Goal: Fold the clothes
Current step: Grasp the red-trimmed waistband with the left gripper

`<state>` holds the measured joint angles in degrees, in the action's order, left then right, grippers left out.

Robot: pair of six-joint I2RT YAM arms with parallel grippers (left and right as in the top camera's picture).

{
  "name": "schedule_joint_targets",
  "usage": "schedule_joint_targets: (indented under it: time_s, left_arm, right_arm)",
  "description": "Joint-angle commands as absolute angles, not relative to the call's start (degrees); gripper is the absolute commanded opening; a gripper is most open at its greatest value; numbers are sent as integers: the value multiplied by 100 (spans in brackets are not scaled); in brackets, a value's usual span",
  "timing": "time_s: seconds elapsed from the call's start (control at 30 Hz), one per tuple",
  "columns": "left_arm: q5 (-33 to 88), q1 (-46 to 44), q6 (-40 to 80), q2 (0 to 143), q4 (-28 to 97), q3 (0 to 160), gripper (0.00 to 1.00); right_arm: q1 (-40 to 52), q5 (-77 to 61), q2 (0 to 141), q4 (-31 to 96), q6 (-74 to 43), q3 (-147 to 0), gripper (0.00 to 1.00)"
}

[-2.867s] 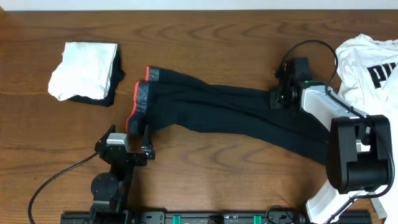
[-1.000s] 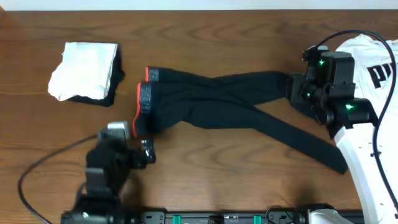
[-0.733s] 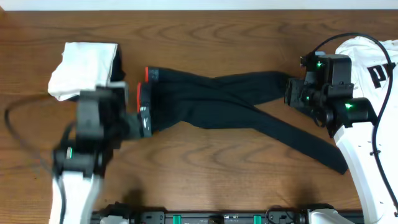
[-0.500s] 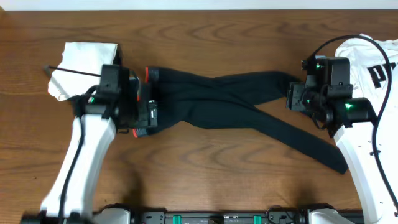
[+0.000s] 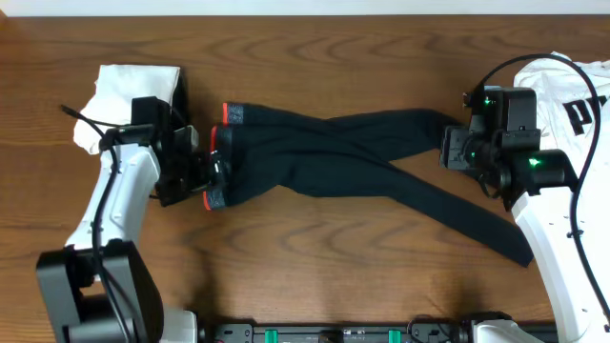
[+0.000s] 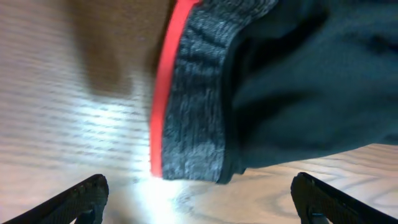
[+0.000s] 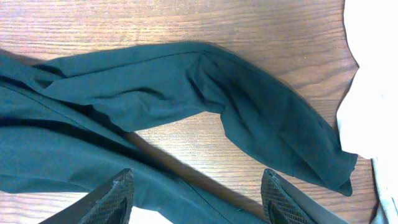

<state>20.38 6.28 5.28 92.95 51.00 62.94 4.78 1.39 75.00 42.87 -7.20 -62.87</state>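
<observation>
Black leggings (image 5: 362, 157) are stretched across the middle of the table (image 5: 315, 257).
The red-orange waistband (image 6: 193, 118) is turned toward the left edge, and the two legs are crossed, one ending near the right edge, the other toward the near right corner. The left gripper (image 5: 212, 170) is set just beside the waistband, its fingers (image 6: 87, 193) spread wide. The right gripper (image 5: 448, 151) is held over the farther leg's end, jaws apart above the flat fabric. A white folded cloth (image 5: 129, 105) is placed by the far left corner, and a white T-shirt (image 5: 572, 105) at the far right corner.
</observation>
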Motion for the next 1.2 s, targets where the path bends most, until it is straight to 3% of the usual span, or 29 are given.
schedule_joint_targets:
  time_s: [0.0, 0.3, 0.63, 0.87, 0.97, 1.17]
  left_arm:
    - [2449, 642, 471, 9478, 5113, 6257, 95]
    - [2443, 646, 475, 9789, 5089, 6086, 84]
    - [2292, 646, 475, 9872, 4823, 5924, 84]
    - [2292, 646, 475, 9872, 4814, 5924, 76]
    - [2292, 646, 473, 9872, 4814, 5920, 57]
    - [2292, 646, 473, 9872, 4799, 5881, 30]
  right_arm:
    - [429, 215, 7540, 4309, -766, -6320, 64]
    - [429, 217, 7540, 4311, -764, -6313, 65]
    - [429, 217, 7540, 4311, -766, -6309, 66]
    - [429, 217, 7540, 4313, -766, -6309, 67]
    - [429, 217, 7540, 4311, -766, -6309, 67]
    - [429, 217, 7540, 4313, -764, -6309, 68]
